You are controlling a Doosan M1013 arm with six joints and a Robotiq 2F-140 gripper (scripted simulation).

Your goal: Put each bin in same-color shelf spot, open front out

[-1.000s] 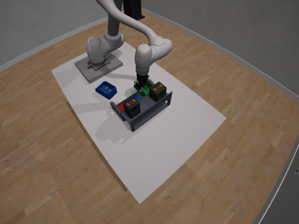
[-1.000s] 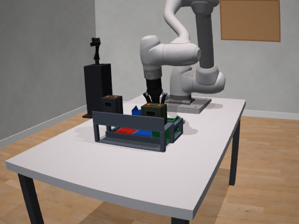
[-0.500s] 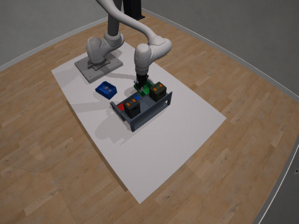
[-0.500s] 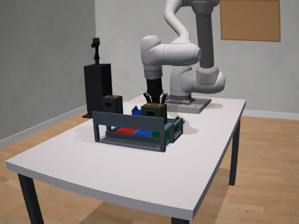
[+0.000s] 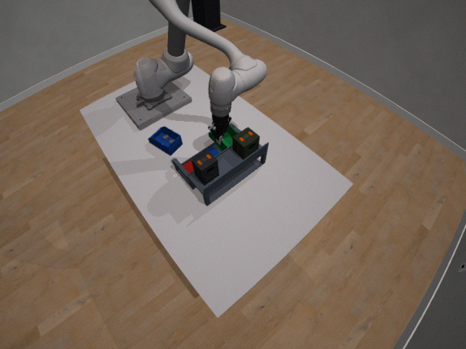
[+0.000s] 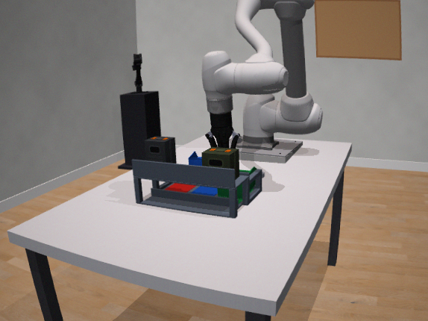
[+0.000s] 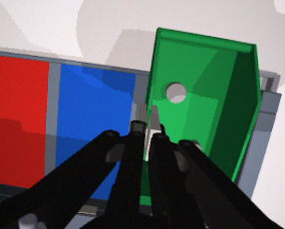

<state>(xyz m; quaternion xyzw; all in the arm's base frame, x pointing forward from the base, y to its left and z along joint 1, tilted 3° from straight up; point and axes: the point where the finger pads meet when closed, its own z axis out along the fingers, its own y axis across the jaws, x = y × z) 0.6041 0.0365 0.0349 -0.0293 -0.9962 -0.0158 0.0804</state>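
Observation:
The green bin (image 5: 228, 140) (image 6: 224, 192) (image 7: 199, 65) sits at the shelf's green end, slightly askew, with its low-lipped front sticking out toward the robot base. A grey round part (image 7: 175, 93) lies in it; another shows beside the fingers. My gripper (image 5: 220, 140) (image 7: 145, 115) points down, its fingertips close together on either side of the bin's wall nearest the blue mark. The blue mark (image 5: 213, 151) (image 6: 206, 190) (image 7: 95, 110) and red mark (image 5: 188, 166) (image 6: 181, 187) (image 7: 22, 100) are uncovered. The blue bin (image 5: 164, 148) (image 6: 194, 160) stands on the table with parts inside. No red bin shows.
The grey shelf (image 5: 237, 180) (image 6: 183, 172) (image 7: 271, 103) has side walls, dividers and a low upper board. A dark box (image 5: 206, 169) (image 6: 160, 151) and an olive box (image 5: 246, 144) (image 6: 220, 162) stand on top of it, close to my gripper and the bin.

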